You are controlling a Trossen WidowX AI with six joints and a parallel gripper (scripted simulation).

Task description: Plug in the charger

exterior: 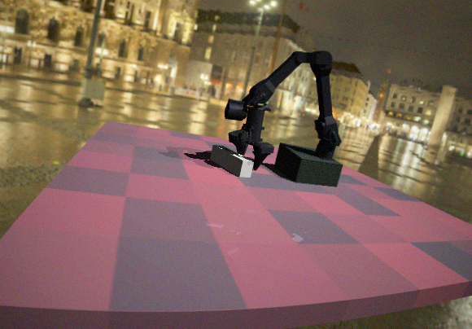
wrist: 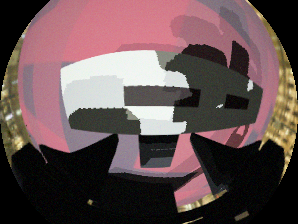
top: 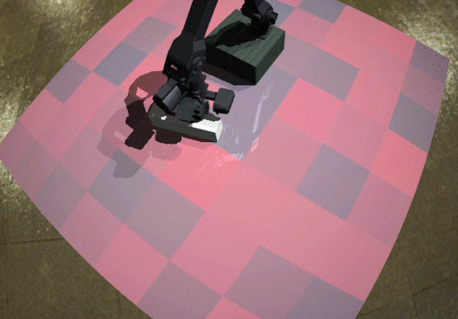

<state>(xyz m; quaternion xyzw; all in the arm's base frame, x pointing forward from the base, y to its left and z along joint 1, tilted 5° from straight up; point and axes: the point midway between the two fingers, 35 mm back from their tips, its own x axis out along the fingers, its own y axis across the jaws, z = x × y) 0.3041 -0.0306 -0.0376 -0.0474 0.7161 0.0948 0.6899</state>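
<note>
In the top view, the power strip (top: 182,126) (exterior: 228,162) (wrist: 100,75) is lying with its long axis running roughly from half past nine to half past three, under the gripper (top: 192,108) (exterior: 249,160) (wrist: 154,137); the charger is being hidden. In the exterior view, the strip is pointing from ten to four o'clock; the fingers are standing almost fully apart, nothing being gripped. In the wrist view, a dark block, probably the charger (wrist: 158,152), is showing at six o'clock, just beside the strip's near edge; its prongs and long axis are not being shown; release is apparently done, but seating is remaining unconfirmed, with withdrawal or regrasping left.
</note>
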